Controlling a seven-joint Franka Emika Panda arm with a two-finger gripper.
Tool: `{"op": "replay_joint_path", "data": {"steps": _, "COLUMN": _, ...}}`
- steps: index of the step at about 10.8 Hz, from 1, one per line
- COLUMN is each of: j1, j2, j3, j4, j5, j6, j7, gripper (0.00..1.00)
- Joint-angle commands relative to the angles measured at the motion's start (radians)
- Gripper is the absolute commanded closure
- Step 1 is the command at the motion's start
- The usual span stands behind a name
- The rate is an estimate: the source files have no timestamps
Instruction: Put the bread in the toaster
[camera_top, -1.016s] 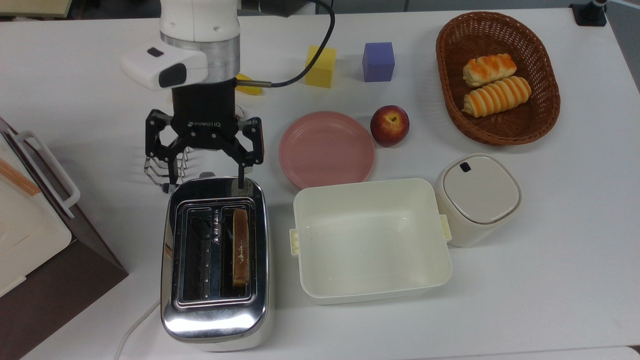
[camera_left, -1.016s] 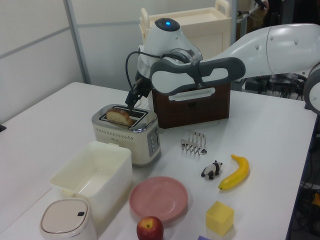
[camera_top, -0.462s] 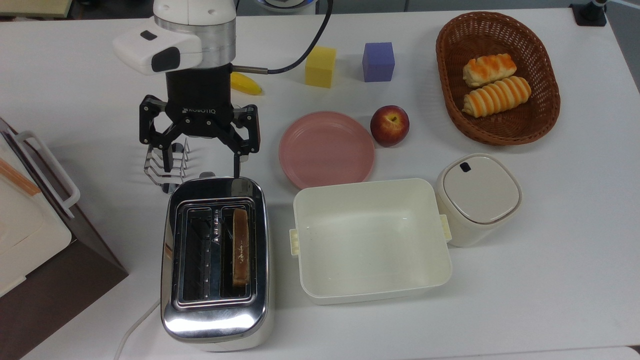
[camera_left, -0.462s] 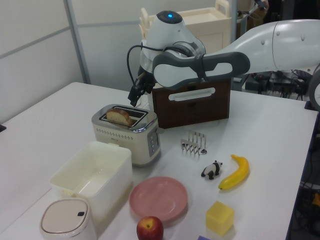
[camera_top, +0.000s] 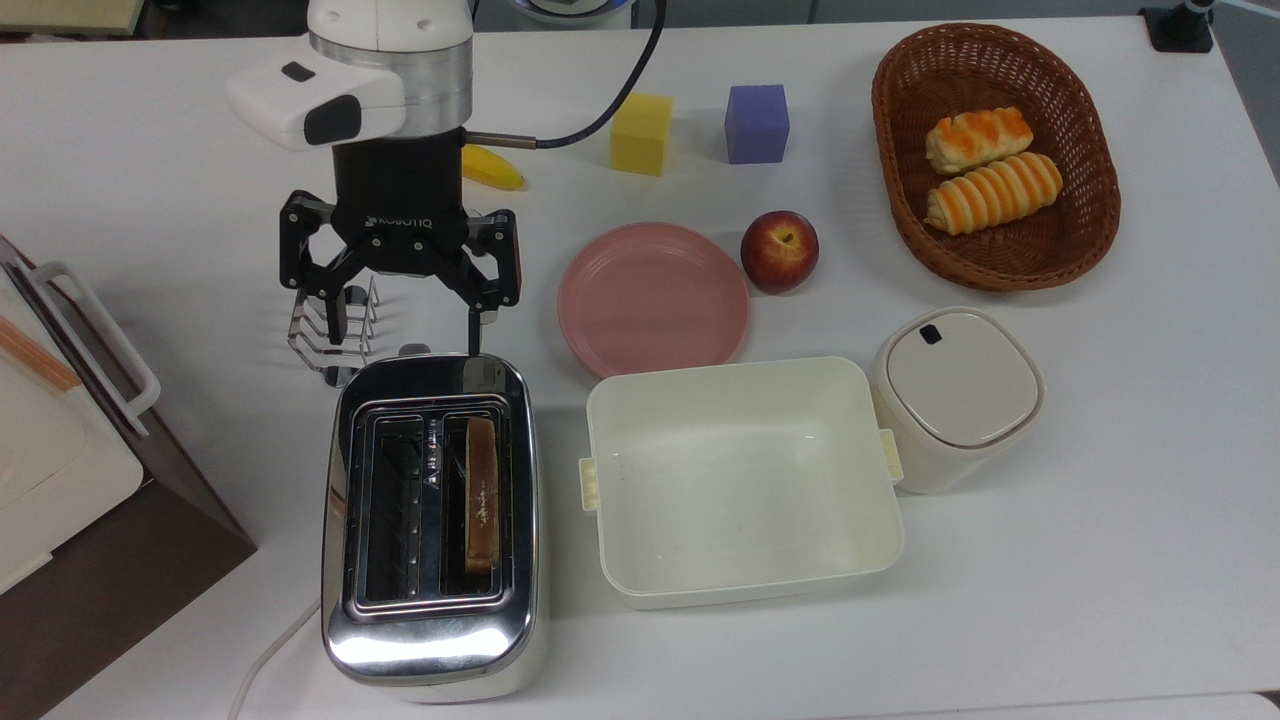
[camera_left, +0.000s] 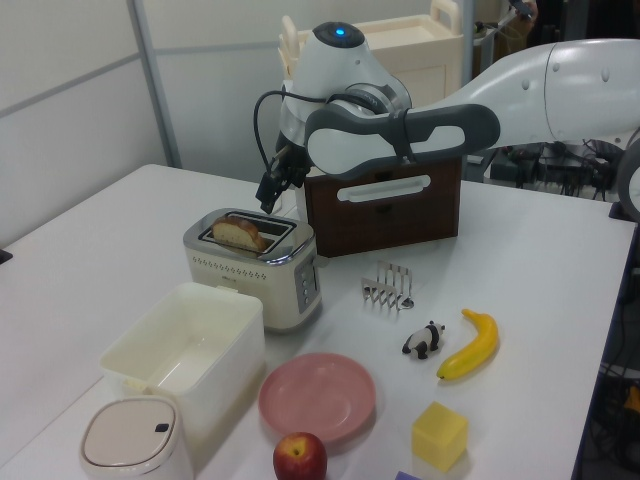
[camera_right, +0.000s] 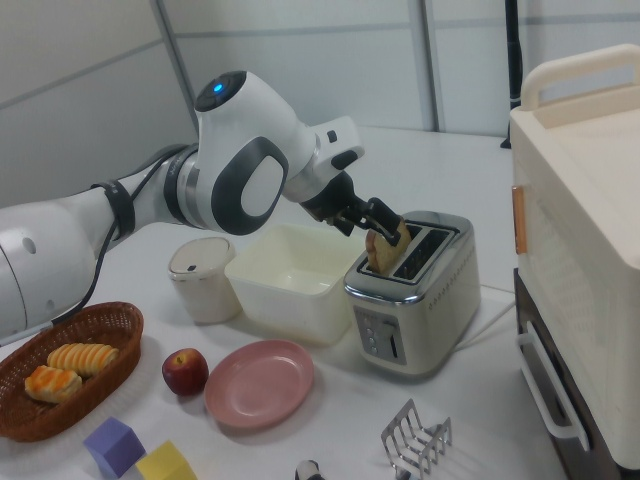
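The chrome toaster stands at the front left of the table in the top view. A slice of bread stands on edge in the slot on the top view's right, its top sticking up above the toaster. My gripper hangs open and empty just behind the toaster, above the wire toast rack, clear of the bread. In the right view the gripper hovers close above the bread and the toaster. The left view has the gripper raised over the toaster's far end.
A pink plate, an apple, a cream tub and a lidded canister sit on the top view's right of the toaster. A basket holds two rolls. Cubes and a banana lie behind. A brown cabinet borders the top view's left.
Over the last second the gripper rose and drew back from the toaster's rear edge toward the top view's top. The bread stayed in its slot.
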Motion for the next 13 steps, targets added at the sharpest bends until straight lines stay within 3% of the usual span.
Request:
{"op": "replay_joint_path", "data": {"steps": 1, "j1": 0.004, "j2": -0.028, "j3": -0.005, "j4": -0.021, "j5": -0.002, "j6": -0.040, "j7": 0.023, "gripper": 0.00}}
{"op": "replay_joint_path", "data": {"steps": 13, "j1": 0.004, "j2": -0.043, "j3": -0.005, "j4": -0.020, "j5": -0.002, "j6": -0.100, "j7": 0.023, "gripper": 0.00}}
